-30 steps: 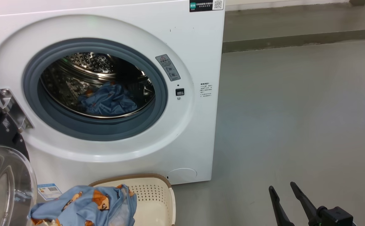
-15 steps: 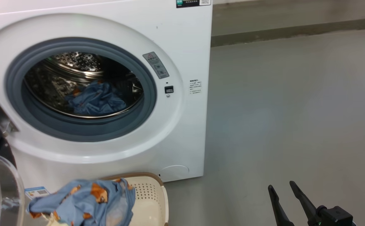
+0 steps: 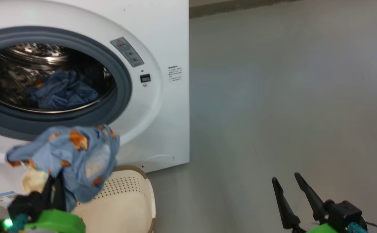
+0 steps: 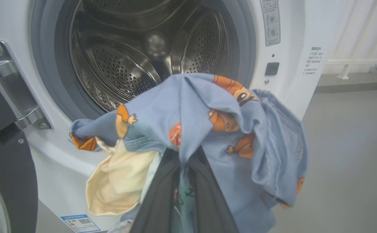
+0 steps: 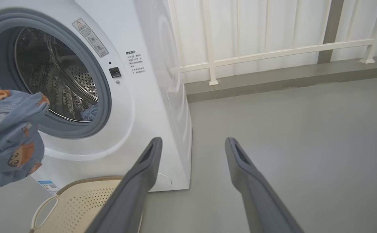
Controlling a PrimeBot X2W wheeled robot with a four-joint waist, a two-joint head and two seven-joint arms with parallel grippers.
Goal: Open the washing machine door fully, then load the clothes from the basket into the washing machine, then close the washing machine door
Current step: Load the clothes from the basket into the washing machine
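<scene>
Left gripper (image 3: 55, 189) clamping soft crumpled blue cartoon-print clothes (image 3: 68, 152), hanging at 6 o'clock of perforated steel drum (image 3: 20, 64); fingertips buried in fabric. Cream perforated basket (image 3: 127, 200) sitting below, partly cut off. Right gripper (image 3: 293, 194) hovering at 5 o'clock, fingers spread, empty.

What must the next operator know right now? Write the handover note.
Left claw: shut on a blue printed garment, held above the basket, in front of the drum opening.
Right claw: open, holding nothing, over the floor to the right of the washing machine.
Done: washing machine door open; another garment already lies in the drum.
Left: put the held garment in the drum, check the basket for more, close the door.
</scene>
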